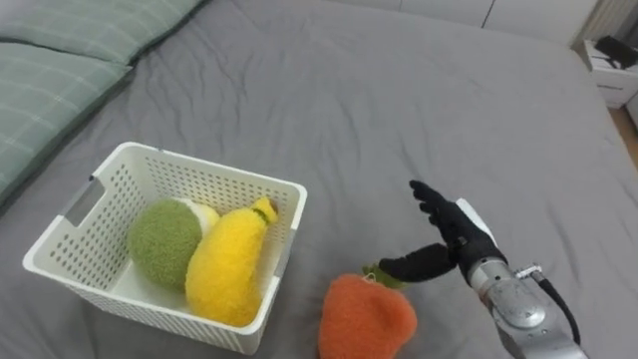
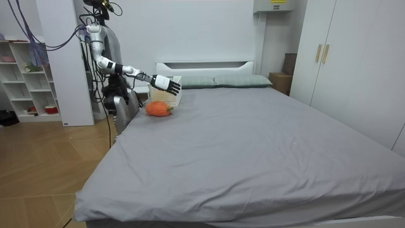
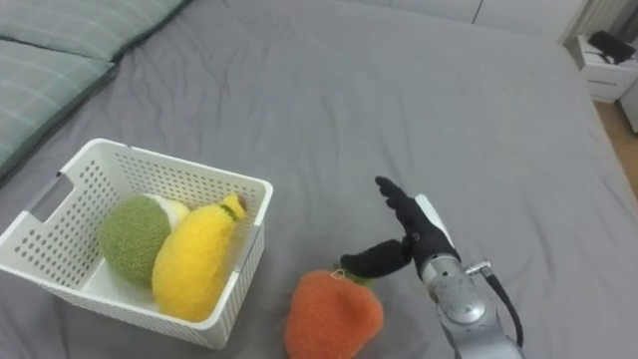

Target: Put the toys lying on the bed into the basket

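Right robot hand (image 1: pixel 461 239) released, fingers spread, at 2 o'clock of the orange plush fruit (image 1: pixel 366 317). The fruit lies on the bed (image 1: pixel 379 110), 4 o'clock of the white basket (image 1: pixel 209 168). Grasp pending: lower, then close round it.

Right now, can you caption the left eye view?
Open right hand beside orange toy; yellow toy, green toy in white basket.
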Tool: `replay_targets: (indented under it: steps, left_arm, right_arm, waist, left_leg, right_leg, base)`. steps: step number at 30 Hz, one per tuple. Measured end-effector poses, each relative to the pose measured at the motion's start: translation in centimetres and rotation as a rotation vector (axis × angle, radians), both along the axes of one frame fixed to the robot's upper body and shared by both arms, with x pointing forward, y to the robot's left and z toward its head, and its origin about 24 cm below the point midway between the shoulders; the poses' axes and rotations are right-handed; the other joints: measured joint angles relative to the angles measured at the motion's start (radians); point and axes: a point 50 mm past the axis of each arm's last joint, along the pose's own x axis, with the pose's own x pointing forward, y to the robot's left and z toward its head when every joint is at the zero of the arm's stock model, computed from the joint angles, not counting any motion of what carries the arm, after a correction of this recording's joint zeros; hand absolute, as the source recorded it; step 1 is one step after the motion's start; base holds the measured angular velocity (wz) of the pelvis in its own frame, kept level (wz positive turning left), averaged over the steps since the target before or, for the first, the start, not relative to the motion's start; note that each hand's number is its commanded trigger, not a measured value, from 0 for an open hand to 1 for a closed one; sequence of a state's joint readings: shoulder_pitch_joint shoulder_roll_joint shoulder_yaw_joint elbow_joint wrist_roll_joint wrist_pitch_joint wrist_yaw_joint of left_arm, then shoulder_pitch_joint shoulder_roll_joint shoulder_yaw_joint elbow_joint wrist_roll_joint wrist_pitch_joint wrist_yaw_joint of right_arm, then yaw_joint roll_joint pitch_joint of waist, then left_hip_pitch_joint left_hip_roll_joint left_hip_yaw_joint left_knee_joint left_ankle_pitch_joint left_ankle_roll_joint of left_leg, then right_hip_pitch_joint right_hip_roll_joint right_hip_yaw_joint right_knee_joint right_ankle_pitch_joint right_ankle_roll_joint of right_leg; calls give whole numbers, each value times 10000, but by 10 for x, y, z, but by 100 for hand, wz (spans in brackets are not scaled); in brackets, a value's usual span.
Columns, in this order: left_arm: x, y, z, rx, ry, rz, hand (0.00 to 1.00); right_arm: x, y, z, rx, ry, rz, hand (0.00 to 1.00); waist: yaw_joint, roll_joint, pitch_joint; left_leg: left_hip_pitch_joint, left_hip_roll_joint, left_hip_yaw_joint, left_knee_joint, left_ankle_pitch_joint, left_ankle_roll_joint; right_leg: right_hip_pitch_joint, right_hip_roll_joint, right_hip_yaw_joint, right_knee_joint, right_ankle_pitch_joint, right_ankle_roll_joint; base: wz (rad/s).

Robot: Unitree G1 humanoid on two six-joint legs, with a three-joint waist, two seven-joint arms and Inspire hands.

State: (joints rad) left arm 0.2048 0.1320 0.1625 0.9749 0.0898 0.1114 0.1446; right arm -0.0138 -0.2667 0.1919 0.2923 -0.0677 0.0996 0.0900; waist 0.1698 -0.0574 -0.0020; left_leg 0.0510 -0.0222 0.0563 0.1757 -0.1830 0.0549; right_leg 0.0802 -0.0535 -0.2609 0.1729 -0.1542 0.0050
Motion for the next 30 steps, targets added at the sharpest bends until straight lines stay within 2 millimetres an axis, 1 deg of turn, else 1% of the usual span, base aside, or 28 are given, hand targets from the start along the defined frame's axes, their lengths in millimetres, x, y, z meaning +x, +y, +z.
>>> replay_targets:
  steps: [2, 4, 7, 9, 11, 13, 14, 15, 16, 17, 18, 19, 25, 30]
  left_arm:
    - [3, -1, 0, -46, -124, -24, 0]
    - [5, -2, 1, -73, -209, -121, 0]
    - [5, -4, 0, -103, -174, -252, 0]
    - [8, -5, 0, -129, -228, -307, 0]
    - [12, -8, 0, -188, -296, -365, 0]
    - [11, -8, 0, -187, -238, -477, 0]
    - [12, -9, 0, -204, -235, -538, 0]
    - [12, -10, 0, -222, -234, -539, 0]
    - [11, -10, -1, -238, -203, -532, 0]
    - [9, -10, -1, -233, -158, -518, 0]
    - [9, -10, -1, -232, -137, -514, 0]
    - [8, -10, -1, -234, -111, -515, 0]
    - [6, -10, -1, -222, -6, -481, 0]
    - [4, -10, -2, -217, 51, -465, 0]
  right_arm:
    - [-7, 1, -14, -254, 721, 302, 0]
    - [-12, 3, -24, -465, 1318, 624, 0]
    - [-18, 8, -31, -573, 1863, 1032, 0]
    - [-22, 11, -39, -707, 2299, 1262, 0]
    - [-27, 13, -46, -1029, 2770, 1797, 0]
    - [-31, 18, -50, -1147, 3089, 2157, 0]
    - [-33, 20, -53, -1124, 3309, 2341, 0]
    - [-34, 21, -54, -1122, 3430, 2394, 0]
    - [-37, 21, -58, -1135, 3653, 2415, 21]
    - [-38, 21, -59, -1200, 3740, 2448, 58]
    - [-37, 21, -60, -1244, 3744, 2460, 70]
    - [-36, 21, -60, -1278, 3777, 2452, 100]
    - [-34, 21, -61, -1940, 3721, 2486, 100]
    - [-38, 25, -66, -1983, 3992, 2552, 100]
  waist:
    - [-21, -49, -14]
    - [-5, -110, -9]
    - [-43, -84, 24]
    - [-3, -55, 42]
    - [113, -59, 38]
    - [125, -60, 37]
    - [198, -90, 17]
    - [247, -83, 23]
    - [292, -67, 36]
    - [298, -54, 46]
    - [301, -49, 54]
    - [302, -46, 59]
    - [359, -66, 81]
    - [400, -112, 93]
  left_leg:
    - [56, -5, -6, -44, 1, 0]
    - [58, -6, -6, -60, 1, 0]
    - [28, -10, -34, -64, 0, 1]
    - [-10, -10, -63, -63, 0, 1]
    - [-151, -20, -95, -52, 2, 1]
    - [-245, -35, -178, -29, 2, 2]
    - [-319, -41, -194, -27, 2, 2]
    - [-334, -43, -193, -26, 3, 3]
    - [-338, -47, -200, -13, 3, 3]
    - [-351, -51, -235, 11, 2, 4]
    - [-364, -57, -263, 12, 3, 4]
    - [-386, -58, -283, 14, 3, 5]
    - [-382, -58, -270, -50, 3, 4]
    - [-371, -60, -274, -50, 3, 5]
  right_leg:
    - [34, 37, 0, -18, 0, 2]
    - [25, 40, 2, -20, 1, 3]
    - [11, 37, -25, -42, 5, 8]
    - [-2, 39, -67, -45, 4, 8]
    - [-136, 32, -155, -36, 7, 9]
    - [-199, 27, -187, -36, 7, 9]
    - [-274, 25, -194, -32, 7, 10]
    - [-287, 25, -186, -36, 7, 9]
    - [-289, 21, -186, -40, 6, 10]
    - [-290, 18, -210, -42, 6, 11]
    - [-290, 13, -241, -43, 6, 11]
    - [-297, 9, -270, -43, 5, 12]
    - [-298, 18, -247, -50, 4, 14]
    - [-286, 19, -242, -48, 4, 14]
  base:
    - [0]
    - [0]
    - [1]
    - [5]
    - [2]
    - [7]
    - [5]
    - [0]
    - [4]
    - [7]
    - [9]
    - [7]
    - [1]
    - [0]
